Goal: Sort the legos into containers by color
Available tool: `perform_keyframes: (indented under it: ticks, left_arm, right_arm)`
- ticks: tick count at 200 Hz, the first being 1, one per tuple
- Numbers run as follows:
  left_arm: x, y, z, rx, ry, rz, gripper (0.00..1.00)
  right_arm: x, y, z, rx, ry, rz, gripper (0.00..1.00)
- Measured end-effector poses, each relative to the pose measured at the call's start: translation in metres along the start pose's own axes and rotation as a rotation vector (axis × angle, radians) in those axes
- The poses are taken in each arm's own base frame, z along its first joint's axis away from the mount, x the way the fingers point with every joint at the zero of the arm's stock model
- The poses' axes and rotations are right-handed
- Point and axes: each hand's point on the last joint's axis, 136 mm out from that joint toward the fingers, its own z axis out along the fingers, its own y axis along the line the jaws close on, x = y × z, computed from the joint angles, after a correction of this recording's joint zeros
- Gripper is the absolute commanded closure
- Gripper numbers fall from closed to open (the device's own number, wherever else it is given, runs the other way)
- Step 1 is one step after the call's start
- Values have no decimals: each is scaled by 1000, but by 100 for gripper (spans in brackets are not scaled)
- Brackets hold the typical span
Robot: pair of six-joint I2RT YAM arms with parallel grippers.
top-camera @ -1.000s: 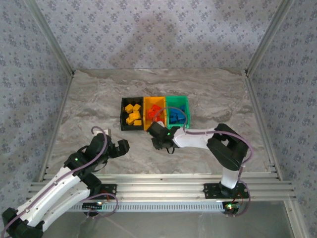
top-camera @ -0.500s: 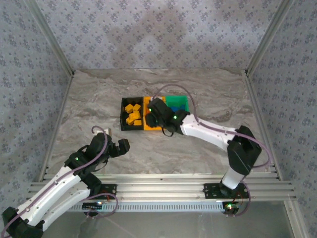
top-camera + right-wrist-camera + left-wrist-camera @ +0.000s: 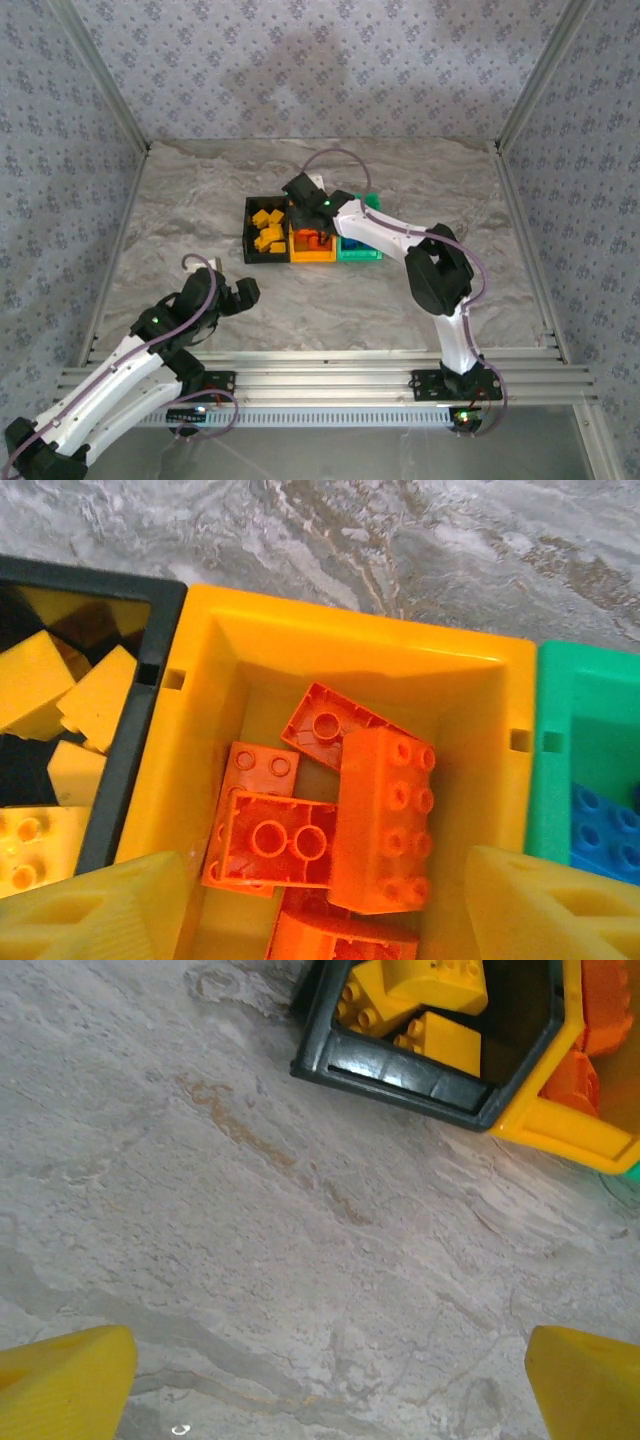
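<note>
Orange legos [image 3: 385,820] lie in yellow-orange bin [image 3: 350,650] between right fingers [image 3: 90,910], spread apart.

I read no text, label, brand, number or sign in any of my views. The legos [image 3: 385,820] in the containers [image 3: 350,645] showed plain studs with no lettering that I could make out. The container walls and the worktop [image 3: 250,1260] bore no legible marking.
</note>
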Motion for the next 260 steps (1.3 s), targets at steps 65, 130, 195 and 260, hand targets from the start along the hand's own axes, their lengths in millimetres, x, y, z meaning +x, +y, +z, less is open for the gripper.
perform_keyframes:
  ticks: [65, 130, 195, 260]
  left_arm:
    - [-63, -7, -22, -74, -237, -44, 0]
    - [-163, 31, 2, -376, -460, 37, 0]
    - [-185, 119, 53, -620, -422, 132, 0]
    - [-178, 125, 106, -576, -414, 282, 0]
  right_arm:
    - [2, -37, -123, -127, -267, 72, 0]
    - [65, -86, -135, -26, -302, 136, 0]
    - [79, -142, -151, 77, -339, 256, 0]
    - [111, -196, -165, 157, -427, 360, 0]
